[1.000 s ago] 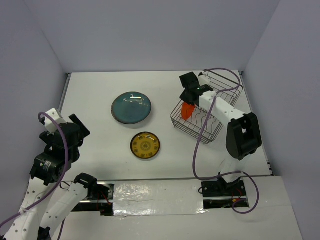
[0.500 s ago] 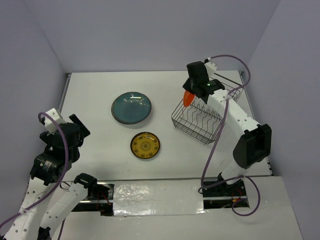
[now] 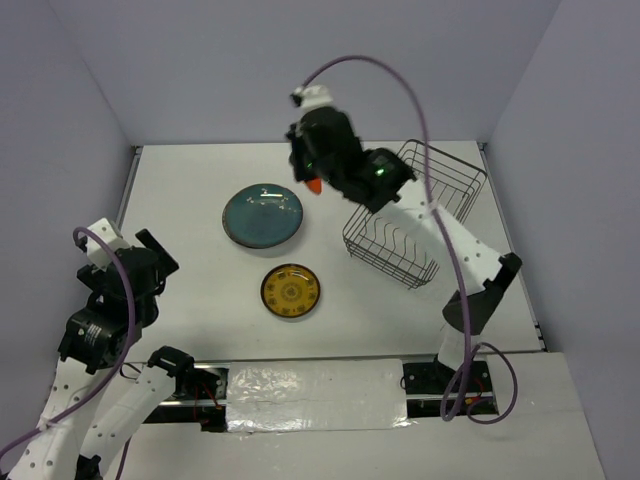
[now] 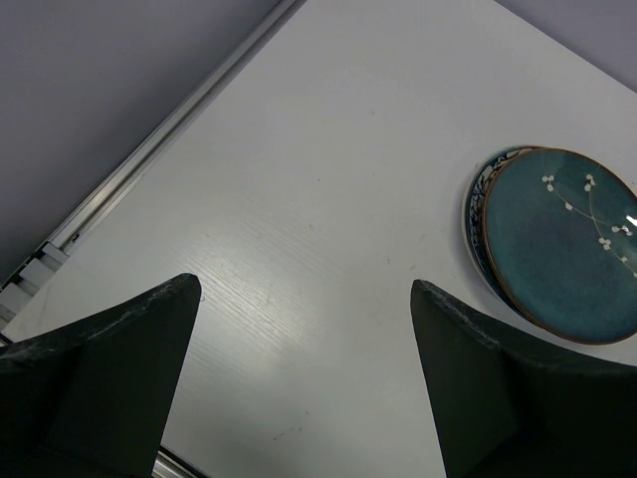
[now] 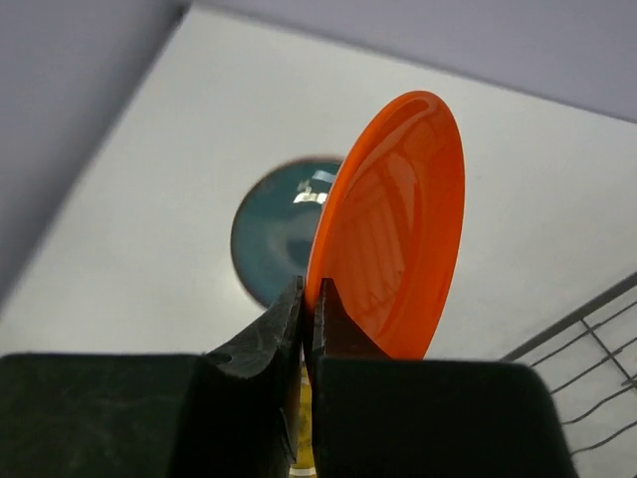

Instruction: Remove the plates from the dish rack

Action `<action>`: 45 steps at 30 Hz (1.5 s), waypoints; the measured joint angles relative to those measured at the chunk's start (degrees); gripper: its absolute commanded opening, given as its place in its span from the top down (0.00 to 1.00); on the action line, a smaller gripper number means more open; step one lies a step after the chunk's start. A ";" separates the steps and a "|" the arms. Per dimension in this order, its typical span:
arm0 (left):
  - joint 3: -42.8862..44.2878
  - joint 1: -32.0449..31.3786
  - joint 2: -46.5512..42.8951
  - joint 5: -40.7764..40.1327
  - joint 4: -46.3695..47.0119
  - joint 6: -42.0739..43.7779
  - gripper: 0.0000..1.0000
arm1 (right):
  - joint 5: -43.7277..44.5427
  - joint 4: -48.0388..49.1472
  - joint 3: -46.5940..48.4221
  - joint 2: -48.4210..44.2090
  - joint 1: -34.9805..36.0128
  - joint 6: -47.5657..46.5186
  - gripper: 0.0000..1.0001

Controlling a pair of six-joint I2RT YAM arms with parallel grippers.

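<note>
Carry step: the right gripper (image 5: 307, 299) is pinched tight on the rim of the orange plate (image 5: 393, 229), held on edge in mid-air. It is out of the dish rack (image 3: 385, 262) and above the tabletop (image 3: 190, 190), near the teal plate (image 3: 263, 215). Rack looks bare, so prob. the last one. Next move: tilt it flat and lower gently onto the olive plate (image 3: 290, 291). Meanwhile the left gripper (image 4: 304, 289) hangs spread wide, holding nothing.

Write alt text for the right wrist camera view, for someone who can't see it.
Black fingers of the right gripper pinch the rim of an orange plate, held on edge above the white table. Behind it a teal plate lies flat; dish rack wires show at lower right.
</note>
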 measured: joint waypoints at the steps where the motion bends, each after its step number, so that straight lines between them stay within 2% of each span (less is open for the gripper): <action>1: 0.00 0.00 -0.22 -0.28 -0.07 -0.13 0.00 | 1.55 -1.05 1.16 1.53 3.48 -2.40 1.00; 5: 0.02 0.00 -1.07 -1.29 -0.94 -0.63 0.01 | 5.29 -5.84 -4.26 5.20 14.51 -8.72 1.00; 9: 0.02 0.00 -2.82 -2.45 -1.79 -1.77 0.00 | 8.15 -7.96 -15.93 7.82 20.26 -10.82 1.00; 13: 0.02 0.00 -3.93 -3.30 -2.14 -2.01 0.00 | 10.93 -9.22 -22.69 10.40 24.17 -10.62 1.00; 23: 0.02 0.00 -3.91 -3.41 -2.19 -2.99 0.00 | 15.72 -9.29 -23.47 16.63 32.13 -7.96 1.00; 26: 0.02 0.00 -3.91 -3.41 -2.19 -2.99 0.00 | 15.80 -9.40 -22.40 18.88 32.70 -7.54 0.96; 28: 0.02 0.00 -3.91 -3.41 -2.19 -2.99 0.00 | 15.93 -9.29 -21.46 20.33 32.79 -7.30 0.88; 29: 0.02 0.00 -3.91 -3.39 -2.19 -2.99 0.00 | 16.00 -9.22 -21.33 20.79 32.85 -7.26 0.78; 32: 0.02 0.00 -3.89 -3.39 -2.19 -2.99 0.00 | 16.74 -9.40 -21.07 21.49 32.85 -6.86 0.55; 33: 0.02 0.00 -3.87 -3.39 -2.19 -2.99 0.01 | 16.96 -9.46 -20.87 21.66 32.85 -6.80 0.40; 38: 0.02 0.00 -3.85 -3.39 -2.16 -2.99 0.01 | 17.00 -9.46 -20.48 22.01 33.00 -6.21 0.00; 45: 0.02 0.00 -3.85 -3.39 -2.19 -2.99 0.01 | 14.60 -8.59 -20.92 20.57 33.18 -6.23 0.00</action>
